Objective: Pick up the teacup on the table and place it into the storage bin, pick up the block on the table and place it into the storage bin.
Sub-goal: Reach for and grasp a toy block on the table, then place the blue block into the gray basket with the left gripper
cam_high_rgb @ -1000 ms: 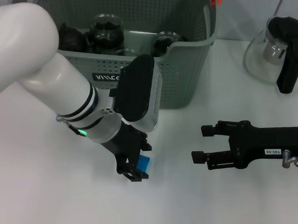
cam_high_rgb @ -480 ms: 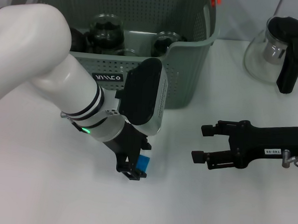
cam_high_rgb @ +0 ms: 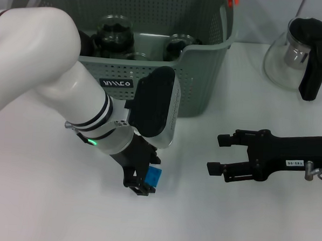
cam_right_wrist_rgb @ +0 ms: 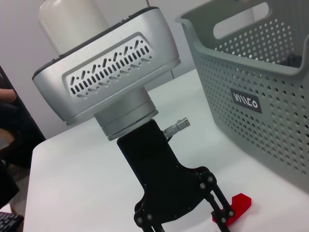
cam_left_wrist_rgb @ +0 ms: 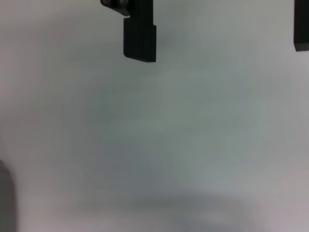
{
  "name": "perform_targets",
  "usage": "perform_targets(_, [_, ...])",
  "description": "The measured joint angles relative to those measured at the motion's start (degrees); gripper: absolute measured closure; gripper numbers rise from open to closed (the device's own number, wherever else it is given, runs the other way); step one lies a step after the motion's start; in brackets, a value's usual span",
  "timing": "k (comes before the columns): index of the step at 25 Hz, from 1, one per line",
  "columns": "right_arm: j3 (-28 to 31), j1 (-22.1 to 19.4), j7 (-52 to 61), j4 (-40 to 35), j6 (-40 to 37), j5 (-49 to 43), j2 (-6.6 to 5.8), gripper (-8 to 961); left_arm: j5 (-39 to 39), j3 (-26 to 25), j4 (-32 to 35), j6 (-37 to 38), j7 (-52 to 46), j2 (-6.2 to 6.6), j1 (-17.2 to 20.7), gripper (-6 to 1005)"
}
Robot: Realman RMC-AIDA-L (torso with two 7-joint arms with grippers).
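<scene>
A small blue block (cam_high_rgb: 153,177) lies on the white table in front of the storage bin (cam_high_rgb: 195,84). My left gripper (cam_high_rgb: 140,185) reaches down to it, fingers on either side of it. In the left wrist view the left gripper (cam_left_wrist_rgb: 219,41) is open, with bare table below two widely spaced fingers (cam_left_wrist_rgb: 140,41). From the right wrist view, a red piece sits just outside the left gripper (cam_right_wrist_rgb: 183,220). Glass teacups (cam_high_rgb: 115,33) stand inside the bin. My right gripper (cam_high_rgb: 217,154) rests open at the right.
A glass teapot (cam_high_rgb: 299,55) with a black handle stands at the far right, behind the right arm. The bin's perforated front wall (cam_right_wrist_rgb: 270,116) rises close behind the left wrist. White table (cam_high_rgb: 242,222) stretches along the front.
The left arm's wrist has swung a little to the right and lower, and its fingers have shifted slightly left around the block. The right arm has not moved.
</scene>
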Motion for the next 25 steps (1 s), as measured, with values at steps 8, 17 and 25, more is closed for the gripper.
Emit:
perform_targets(8, [0.0, -0.08, 0.0, 0.0, -0.04, 0.0, 0.0, 29, -0.01, -0.46, -0.52, 0.0, -0.45, 0.09, -0.4, 438])
perform_targets(17, [0.0, -0.22, 0.0, 0.0, -0.31, 0.0, 0.0, 28, 0.77, -0.24, -0.39, 0.21, -0.77, -0.06, -0.35, 599])
perform_targets(25, [0.0, -0.45, 0.0, 0.0, -0.47, 0.0, 0.0, 28, 1.26, -0.16, -0.28, 0.67, -1.32, 0.02, -0.45, 588])
